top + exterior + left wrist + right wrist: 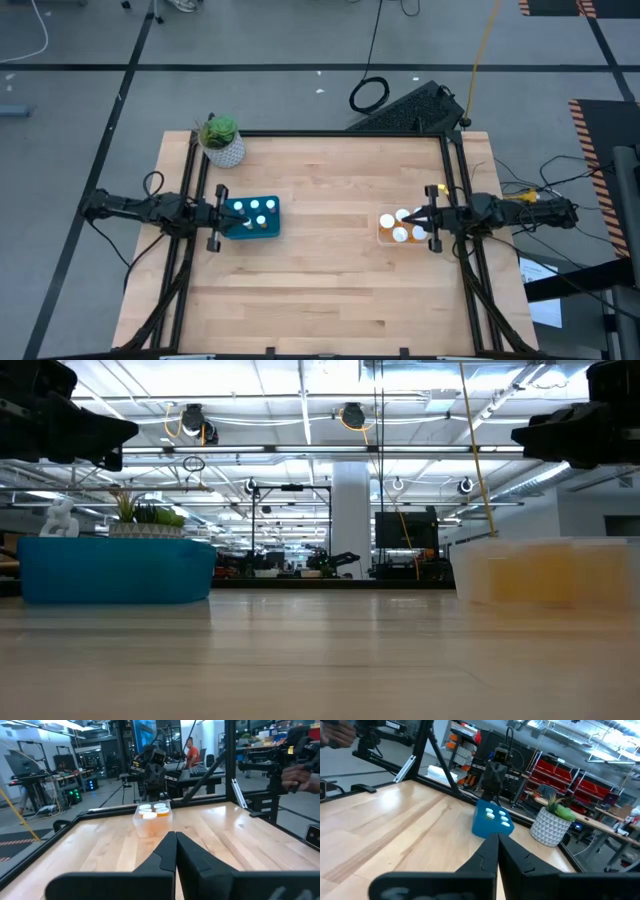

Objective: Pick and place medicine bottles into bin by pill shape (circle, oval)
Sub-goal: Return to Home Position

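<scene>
High view: your left claw [222,213] sits at the blue bin [252,217], your right claw [430,218] at the clear bin [398,228]. All visible medicine bottles [262,207] are already in the bins; the wooden surface [330,280] between them carries none.

Low view: both bins rest flat, well apart; orange shows through the clear one. Both arms are raised above them.

Left wrist view: fingers [162,857] pressed together, holding nothing. White caps fill the far bin.

Right wrist view: fingers [489,854] likewise closed and empty. A potted plant [554,822] stands beside the blue bin.

Judgement: sorting looks finished. Before retracting, check for stray bottles and keep both claws high over the rims.
</scene>
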Controlling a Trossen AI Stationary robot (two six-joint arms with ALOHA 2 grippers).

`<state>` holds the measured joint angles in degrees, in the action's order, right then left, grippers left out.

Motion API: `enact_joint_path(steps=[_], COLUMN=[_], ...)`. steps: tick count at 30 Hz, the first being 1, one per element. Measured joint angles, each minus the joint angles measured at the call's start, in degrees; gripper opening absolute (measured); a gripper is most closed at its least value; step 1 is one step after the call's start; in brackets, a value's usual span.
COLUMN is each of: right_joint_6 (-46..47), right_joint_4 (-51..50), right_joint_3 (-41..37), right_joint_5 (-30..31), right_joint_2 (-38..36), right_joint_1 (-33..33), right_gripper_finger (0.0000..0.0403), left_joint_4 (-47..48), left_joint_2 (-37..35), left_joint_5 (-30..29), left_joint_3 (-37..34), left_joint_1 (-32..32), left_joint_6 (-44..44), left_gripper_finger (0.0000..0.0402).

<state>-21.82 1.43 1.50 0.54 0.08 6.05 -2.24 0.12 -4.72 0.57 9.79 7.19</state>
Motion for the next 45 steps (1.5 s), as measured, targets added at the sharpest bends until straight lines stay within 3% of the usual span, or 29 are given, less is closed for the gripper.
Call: enact_joint_path(steps=[9, 34, 45], right_joint_6=[1.7, 3.1, 3.1], right_joint_4=[-0.4, 1.7, 1.7], right_joint_3=[0.0, 0.0, 0.0], right_joint_5=[-1.8, -0.6, -0.6], right_joint_2=[0.0, 0.1, 0.1], right_joint_1=[-3.4, -3.4, -3.4], right_gripper_finger=[0.0000, 0.0000, 0.0000], left_joint_4=[0.4, 1.7, 1.6], left_joint_2=[0.0, 0.0, 0.0], left_joint_5=[0.4, 5.0, 4.7], left_joint_3=[0.0, 0.1, 0.1], left_joint_1=[-1.1, -5.7, -5.7], left_joint_6=[0.0, 0.0, -4.5], left_gripper_finger=[0.0006, 0.0003, 0.0032])
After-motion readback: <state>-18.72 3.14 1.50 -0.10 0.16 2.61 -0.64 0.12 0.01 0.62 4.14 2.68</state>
